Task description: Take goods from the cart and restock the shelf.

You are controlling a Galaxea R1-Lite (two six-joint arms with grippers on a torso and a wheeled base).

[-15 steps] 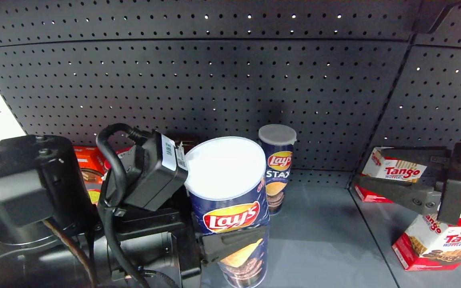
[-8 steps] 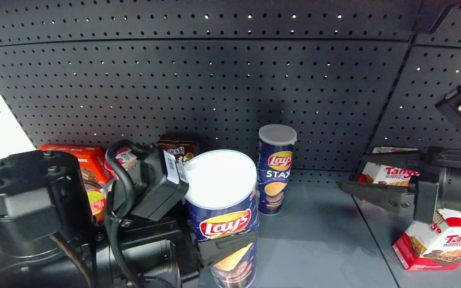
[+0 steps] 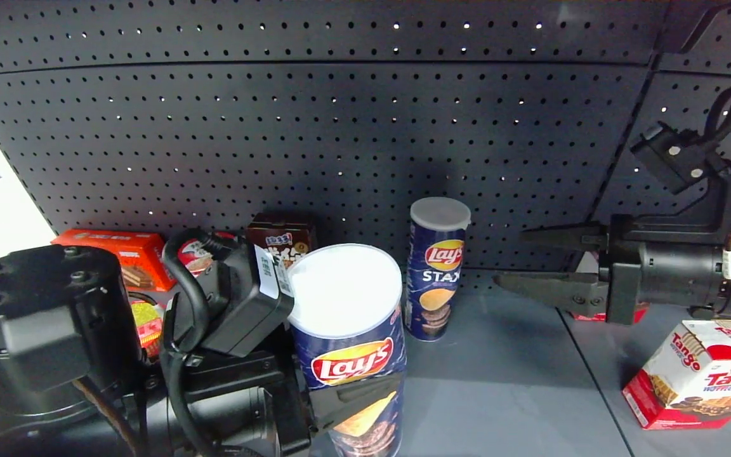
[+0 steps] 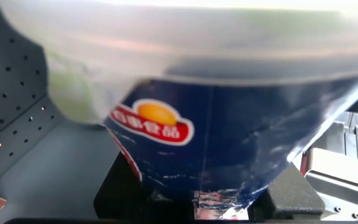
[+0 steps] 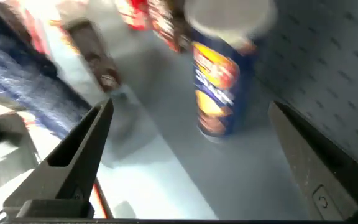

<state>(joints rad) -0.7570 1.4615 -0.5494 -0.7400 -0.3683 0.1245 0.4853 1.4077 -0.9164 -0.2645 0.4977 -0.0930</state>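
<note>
Holding entry, left to right. Far left on the shelf (image 3: 499,393): orange box (image 3: 121,254) and brown box (image 3: 282,236) against the pegboard.

My left end effector (image 3: 356,381) is pinching the held chips can (image 3: 346,330) at mid-body. The can is upright with its lid on, at the front of the shelf. Its base is cut off at the edge of the head view, so I cannot tell whether it is seated. In the left wrist view the can (image 4: 229,137) sits between my jaws.

The standing chips can (image 3: 436,266) is behind and just right of it, near the pegboard and apart from the held one.

My right end effector (image 3: 510,258) hovers right of the standing can, fingers spread, carrying nothing. A wafer box (image 3: 702,368) lies far right.

Judged step: reaching for the standing can. Next move calls for keeping the held can where it is with the left end effector while the right one moves left to the standing can without tipping it.
</note>
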